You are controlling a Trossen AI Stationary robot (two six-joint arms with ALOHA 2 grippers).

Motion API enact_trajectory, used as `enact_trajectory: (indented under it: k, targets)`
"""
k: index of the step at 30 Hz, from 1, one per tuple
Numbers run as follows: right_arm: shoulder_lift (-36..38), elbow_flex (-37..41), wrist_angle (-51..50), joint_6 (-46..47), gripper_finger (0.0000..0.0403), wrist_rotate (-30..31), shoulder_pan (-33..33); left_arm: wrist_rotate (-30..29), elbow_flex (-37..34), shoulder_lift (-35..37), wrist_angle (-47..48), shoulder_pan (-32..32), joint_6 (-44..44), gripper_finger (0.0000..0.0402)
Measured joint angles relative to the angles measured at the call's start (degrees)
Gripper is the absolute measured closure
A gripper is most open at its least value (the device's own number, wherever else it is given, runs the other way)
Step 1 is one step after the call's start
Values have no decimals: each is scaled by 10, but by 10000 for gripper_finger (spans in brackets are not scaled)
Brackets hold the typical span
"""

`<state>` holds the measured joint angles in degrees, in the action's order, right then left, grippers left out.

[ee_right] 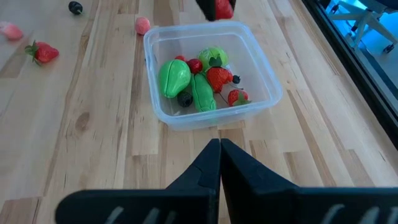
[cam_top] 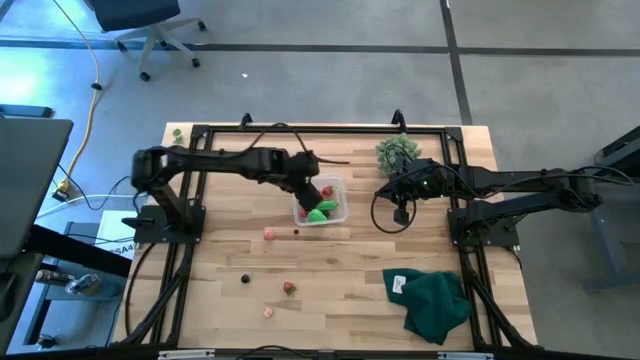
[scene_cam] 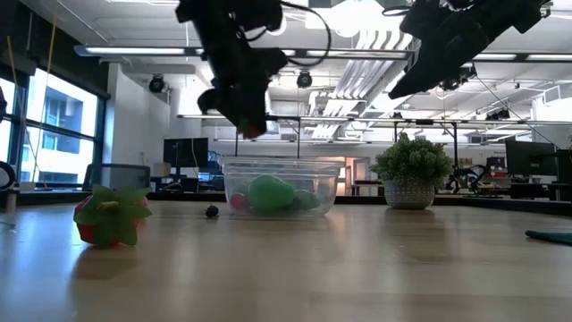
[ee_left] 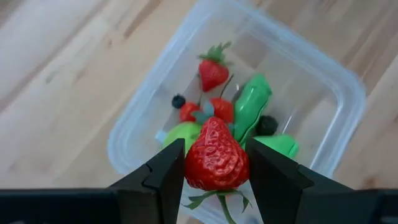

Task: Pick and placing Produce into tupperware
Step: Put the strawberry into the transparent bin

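Observation:
The clear square tupperware (cam_top: 322,203) sits near the table's middle, also in the right wrist view (ee_right: 211,74) and the low view (scene_cam: 281,186). It holds small strawberries, green pieces and dark berries. My left gripper (ee_left: 216,149) hovers over it (ee_left: 323,99), shut on a red toy strawberry (ee_left: 216,158). My right gripper (ee_right: 219,146) is shut and touches nothing, just right of the tupperware (cam_top: 398,192). Loose produce lies on the wood: a pink bit (cam_top: 268,233), dark berries (cam_top: 245,278), a strawberry (cam_top: 289,289), another pink bit (cam_top: 268,312). My left gripper pinches the red strawberry by its two sides (ee_left: 189,165), one finger (ee_left: 168,168) on each flank. The fingers come from above, pointing down. The strawberry is lifted clear above the tupperware, pointed tip down, green leafy end (ee_left: 214,200) back between the fingers.
A spiky grey-green bushy ball (cam_top: 397,152) stands by the far edge, close behind my right arm. A dark green cloth (cam_top: 435,300) lies at the near right corner. A green ball (cam_top: 176,133) sits off the far left corner. A black frame (cam_top: 190,180) rims the table.

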<state>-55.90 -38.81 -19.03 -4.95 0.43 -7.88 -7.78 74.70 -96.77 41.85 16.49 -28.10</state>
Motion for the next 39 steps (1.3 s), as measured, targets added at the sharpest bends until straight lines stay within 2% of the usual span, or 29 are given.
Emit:
enact_trajectory:
  k: [7, 13, 34, 39]
  targets:
    - [0, 0, 0, 0, 401, 0, 0, 9, 34, -74, -1, 0, 7, 247]
    - [0, 0, 0, 0, 401, 0, 0, 13, 33, -103, -1, 0, 8, 247]
    - [0, 0, 0, 0, 401, 0, 0, 11, 34, -104, -1, 0, 27, 247]
    - [0, 0, 0, 0, 401, 0, 0, 11, 34, -104, -1, 0, 41, 221]
